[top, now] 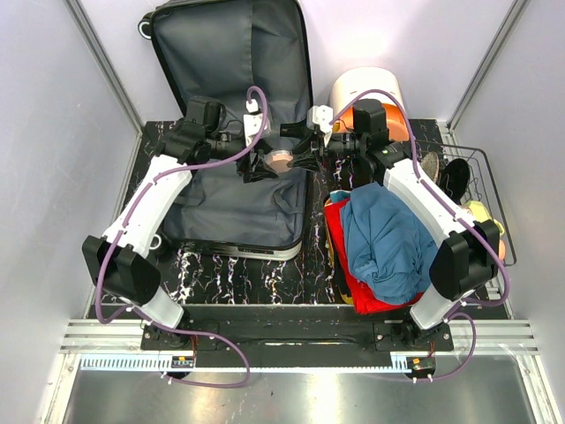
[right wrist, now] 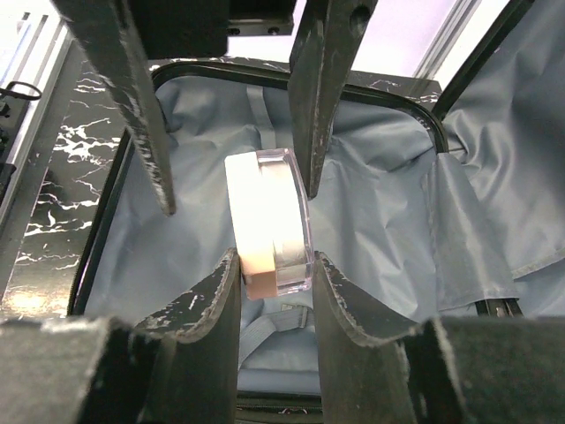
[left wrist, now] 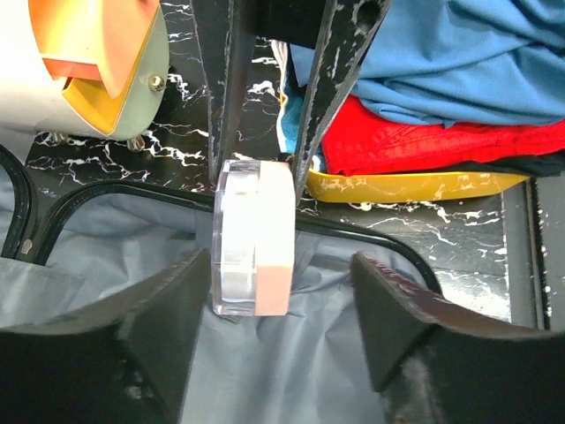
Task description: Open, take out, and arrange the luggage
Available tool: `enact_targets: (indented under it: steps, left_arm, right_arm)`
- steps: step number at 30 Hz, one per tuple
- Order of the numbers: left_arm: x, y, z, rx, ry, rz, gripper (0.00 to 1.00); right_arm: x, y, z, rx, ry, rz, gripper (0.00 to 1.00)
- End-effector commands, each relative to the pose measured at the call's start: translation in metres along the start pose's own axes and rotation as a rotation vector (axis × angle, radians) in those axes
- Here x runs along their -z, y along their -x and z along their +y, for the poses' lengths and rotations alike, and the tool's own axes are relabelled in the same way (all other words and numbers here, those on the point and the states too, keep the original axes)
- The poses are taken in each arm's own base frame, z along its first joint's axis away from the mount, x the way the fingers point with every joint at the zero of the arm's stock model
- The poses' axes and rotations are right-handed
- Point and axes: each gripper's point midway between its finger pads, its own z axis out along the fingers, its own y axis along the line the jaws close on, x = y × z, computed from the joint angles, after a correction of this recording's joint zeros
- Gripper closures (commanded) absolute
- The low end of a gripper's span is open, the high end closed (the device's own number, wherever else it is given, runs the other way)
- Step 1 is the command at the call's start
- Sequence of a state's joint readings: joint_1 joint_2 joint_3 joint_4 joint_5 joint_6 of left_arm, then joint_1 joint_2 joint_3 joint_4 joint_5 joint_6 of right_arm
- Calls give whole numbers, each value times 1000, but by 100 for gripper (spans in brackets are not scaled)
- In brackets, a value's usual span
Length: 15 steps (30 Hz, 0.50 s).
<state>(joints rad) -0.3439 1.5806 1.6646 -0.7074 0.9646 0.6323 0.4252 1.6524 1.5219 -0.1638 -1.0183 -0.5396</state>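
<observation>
The luggage [top: 231, 205] lies open on the black marbled table, with its grey-lined lid [top: 231, 55] propped up at the back. A small clear and pink box [top: 281, 161] hangs over the luggage's right edge. My right gripper [right wrist: 274, 261] is shut on the clear and pink box [right wrist: 269, 221], pressing its two flat faces. My left gripper [left wrist: 281, 274] faces it from the other side and is open, its fingers [left wrist: 168, 327] on either side of the box [left wrist: 253, 238]. The box sits near the left finger and well clear of the other.
A white-and-orange drawer box [top: 366, 88] stands at the back right. Folded blue [top: 388, 238] and red clothes [top: 340, 231] are piled on a yellow tray [left wrist: 406, 184] right of the luggage. A wire basket [top: 484, 159] with shoes [top: 455, 177] stands at the far right.
</observation>
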Motion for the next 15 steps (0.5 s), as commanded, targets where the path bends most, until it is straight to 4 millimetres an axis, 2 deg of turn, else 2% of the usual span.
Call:
enact_targets:
  steps: [1,3,5,6,7,8,10,11,12,13,14,15]
  left_arm:
    - [-2,9,6,-17,-1,-21,39]
    - [-6,7,7,30,-10,-20,54]
    - [-10,6,9,86,-20,-22,64]
    - [-11,8,7,107,-40,-34,73]
    - [-12,12,7,118,-48,-47,78]
    - [-14,13,6,175,-59,-54,83]
    - [-15,21,10,198,-66,-93,97]
    - [-15,25,10,273,-65,-106,100]
    - [-13,37,19,255,-49,-157,100]
    - [-11,33,26,305,-31,-179,100]
    - [-7,42,28,450,-29,-217,100]
    - [-1,62,43,395,2,-309,100]
  right_arm:
    - [6,31,2,40,17,-53,100]
    - [6,34,2,45,18,-57,100]
    - [6,36,1,46,15,-58,100]
    - [7,39,0,51,5,-59,100]
    - [8,40,-3,51,-6,-58,100]
    - [8,41,-5,50,-16,-54,90]
    - [11,43,-19,40,-92,-38,61]
    - [16,43,-28,39,-129,-34,41]
    - [21,47,-42,49,-188,-35,17]
    - [26,48,-50,10,-226,-42,12]
    - [32,51,-60,1,-262,-51,8]
    - [45,57,-76,-27,-324,-75,3]
